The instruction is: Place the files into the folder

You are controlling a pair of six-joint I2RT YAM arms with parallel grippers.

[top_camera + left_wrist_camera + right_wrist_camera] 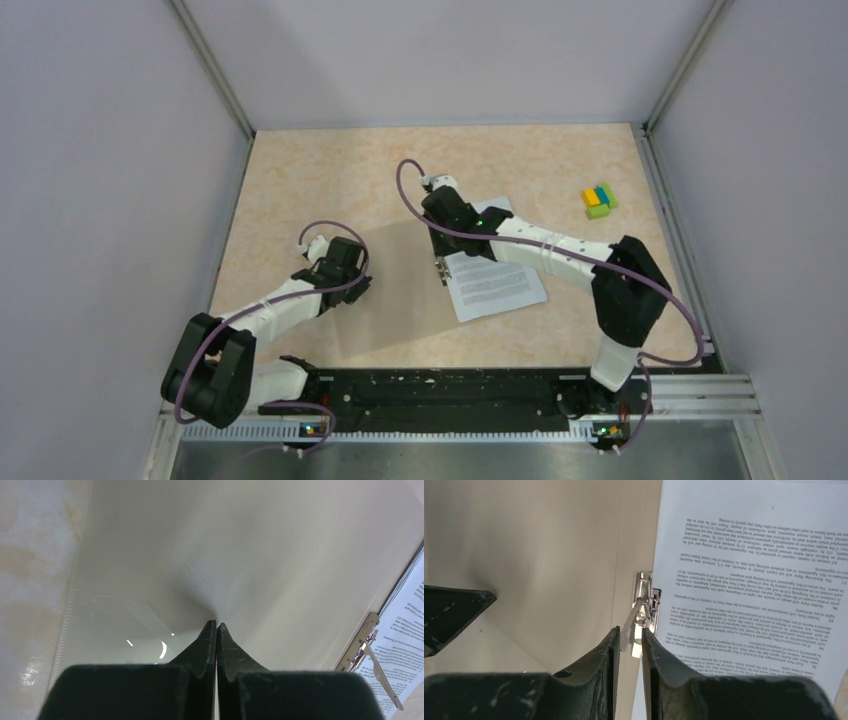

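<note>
The folder (400,300) lies open on the table, its tan left half spread flat. The files (497,285), white printed sheets, lie on its right half beside the small metal clip (644,607) at the spine. My right gripper (441,266) is at the clip, its jaws part open around the clip's thin metal lever (635,635). My left gripper (356,288) is shut, with its tips (216,625) touching the folder's left half (240,555). The clip (361,645) and the files (406,630) show at the right of the left wrist view.
A small yellow-blue-green block cluster (599,199) stands at the far right of the table. Grey walls enclose the table on the left, back and right. The left gripper's dark finger (454,611) shows at the left of the right wrist view.
</note>
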